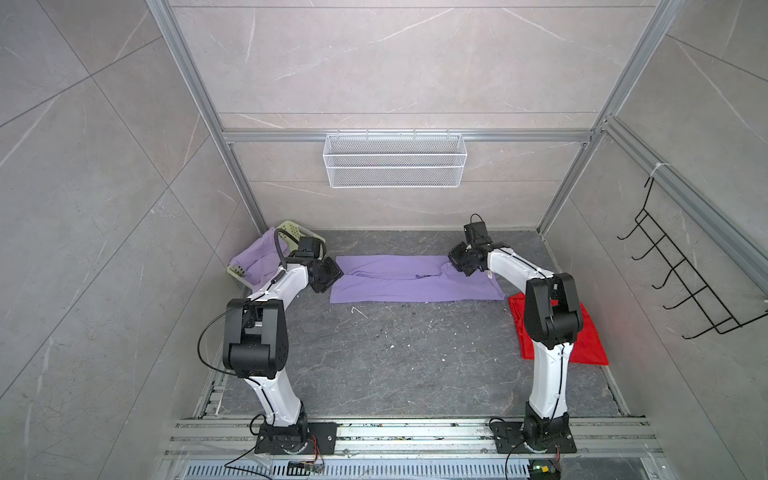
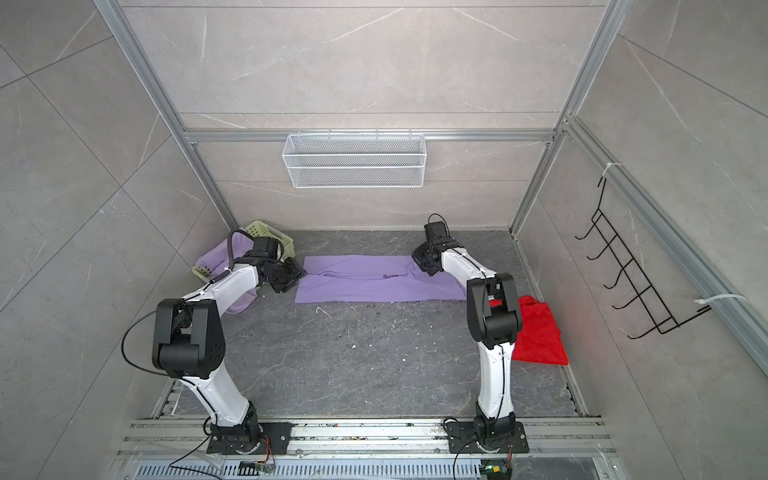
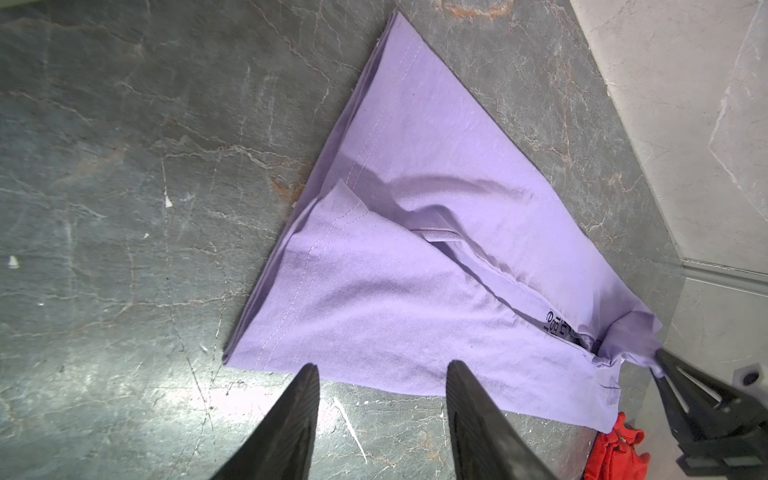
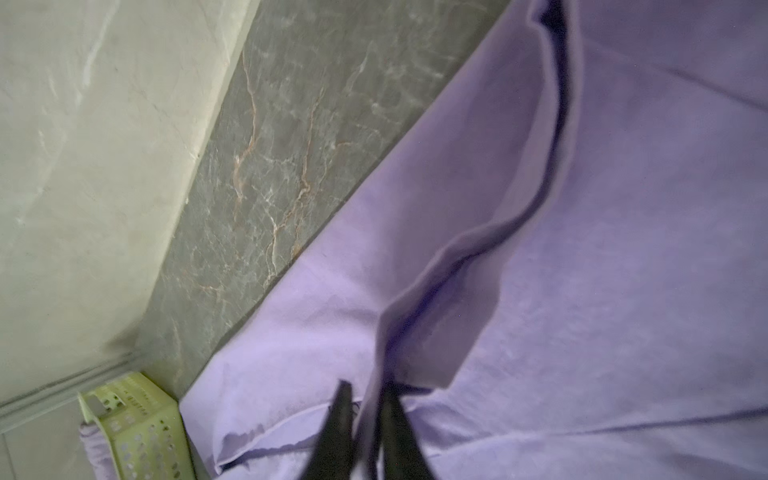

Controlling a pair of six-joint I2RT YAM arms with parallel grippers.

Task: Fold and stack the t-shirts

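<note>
Dark marbled bench (image 1: 395, 353) fills my screen; a lilac t-shirt (image 1: 399, 282) lies spread across its far middle, a second t-shirt (image 1: 257, 257) spills from the green basket (image 1: 293, 229) in the far-left corner. My left hand (image 3: 382, 368) hangs spread apart at one end; my right hand (image 4: 368, 384) pinches a fold at the other.
</note>
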